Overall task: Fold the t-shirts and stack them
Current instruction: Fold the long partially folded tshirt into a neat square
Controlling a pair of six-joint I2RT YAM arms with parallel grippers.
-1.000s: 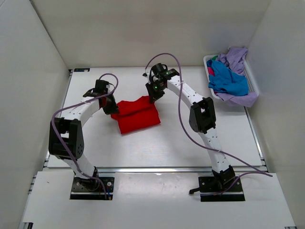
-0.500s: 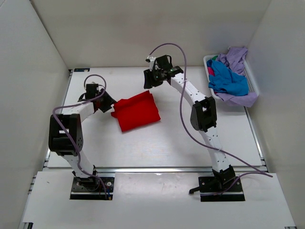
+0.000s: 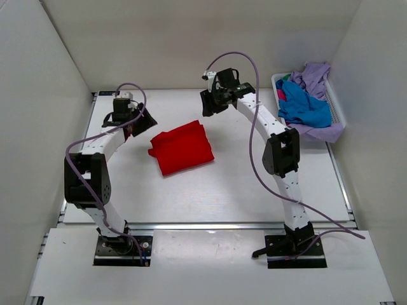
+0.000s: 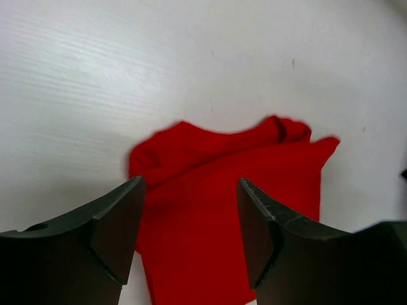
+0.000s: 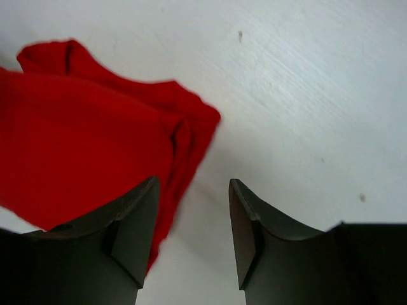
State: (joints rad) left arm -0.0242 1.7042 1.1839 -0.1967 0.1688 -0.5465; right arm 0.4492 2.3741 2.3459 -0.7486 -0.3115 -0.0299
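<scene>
**Red t-shirt** [image 3: 182, 148]: plain bright red, unpatterned, shading darker along its creases.

**Table** [image 3: 254, 184]: white; the wrist views show faint streaks and a few small dark specks.

**Basket** [image 3: 339, 109]: white.

**Blue shirt** [image 3: 306, 107]: plain bright blue.

**Lavender shirt** [image 3: 316, 76]: plain pale purple. A scrap of magenta-pink cloth [image 3: 280, 95] shows at the basket's left edge.

**Left arm** [image 3: 102, 147] and **right arm** [image 3: 257, 117]: white links with black joints, on black base plates [image 3: 121, 250].

**Cables** [image 3: 230, 53]: greyish purple.

**Left gripper** [image 4: 189, 184] and **right gripper** [image 5: 192, 183]: dark charcoal.

**Walls** [image 3: 191, 38]: off-white.
</scene>
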